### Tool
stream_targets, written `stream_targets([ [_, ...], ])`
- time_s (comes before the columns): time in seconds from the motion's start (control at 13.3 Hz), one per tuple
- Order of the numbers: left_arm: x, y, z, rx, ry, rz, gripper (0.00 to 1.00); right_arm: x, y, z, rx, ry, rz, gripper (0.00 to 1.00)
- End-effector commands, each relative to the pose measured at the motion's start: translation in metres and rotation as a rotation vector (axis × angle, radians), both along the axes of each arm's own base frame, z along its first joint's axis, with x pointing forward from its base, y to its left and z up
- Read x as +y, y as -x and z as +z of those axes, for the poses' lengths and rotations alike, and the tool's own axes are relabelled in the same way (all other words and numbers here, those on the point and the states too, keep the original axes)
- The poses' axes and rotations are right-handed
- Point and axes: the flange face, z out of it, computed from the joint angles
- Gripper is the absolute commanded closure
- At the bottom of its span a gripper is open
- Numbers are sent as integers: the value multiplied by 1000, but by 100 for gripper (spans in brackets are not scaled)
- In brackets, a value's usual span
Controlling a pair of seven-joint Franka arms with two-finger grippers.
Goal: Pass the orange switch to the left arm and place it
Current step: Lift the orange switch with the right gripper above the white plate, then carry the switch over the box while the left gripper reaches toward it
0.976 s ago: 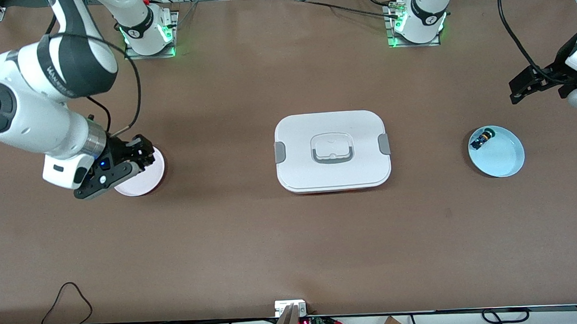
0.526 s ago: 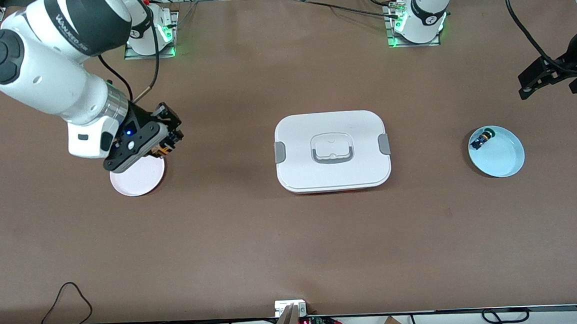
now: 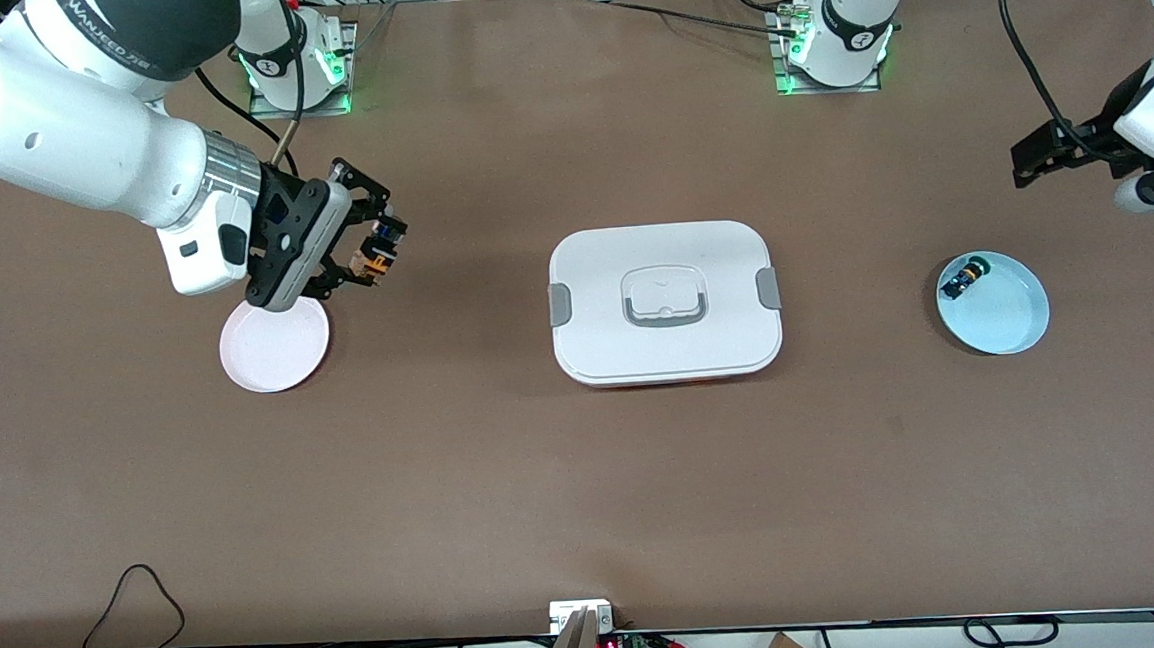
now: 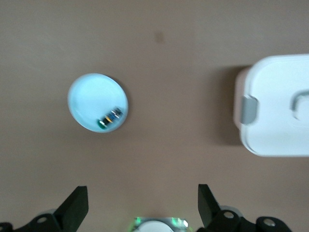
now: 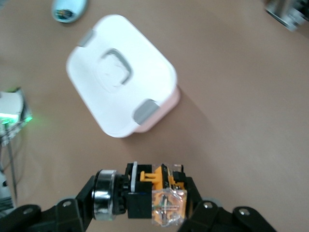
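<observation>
Across the room sits one brown surface [image 3: 507, 489], matte, with cables and a small red-lit display along its near edge, and aluminium framing at the corners by the arm bases. Two arm bases glow green at the top edge.

Counts: two arms, two claws, one box, two plates, two small parts.

Right claw [image 3: 379, 248] is up in the air, clamped on the orange switch [image 3: 374, 259]; the right wrist view shows the switch [image 5: 155, 195] lying crosswise between the fingers. This claw hangs over bare surface just beside the pink plate [image 3: 274, 346], which lies a bit lower in the front view, and the white box [image 3: 664, 302] lies well apart from it toward the middle of the surface.

Left claw [image 3: 1036, 157] waits in the air at the left arm's end, fingers spread wide, gripping nothing. Near it, closer to the front camera, lies the light-blue plate [image 3: 995, 303], with a blue-and-black part [image 3: 963, 277] lying at its rim. In the left wrist view the same plate [image 4: 98, 102] and the box corner [image 4: 275, 111] show under that claw.
</observation>
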Motion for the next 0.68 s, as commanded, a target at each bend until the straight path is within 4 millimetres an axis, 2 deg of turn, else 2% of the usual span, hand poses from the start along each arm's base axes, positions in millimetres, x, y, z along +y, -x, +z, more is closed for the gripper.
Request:
stream_targets([
  [0.0,29,-3,-16,110,272,57,0,16,7,0,-22,-125,133,77],
  [0.23,35,-21,-56,242,577,112,0,26,11,-7,-39,-230,201,77],
  [0.38,21,-26,-75,314,723,133,0,29,10,-16,-56,-313,254,77],
  [0.6,-21,-32,-106,384,974,229,0,33,10,-30,-108,-470,331,77],
])
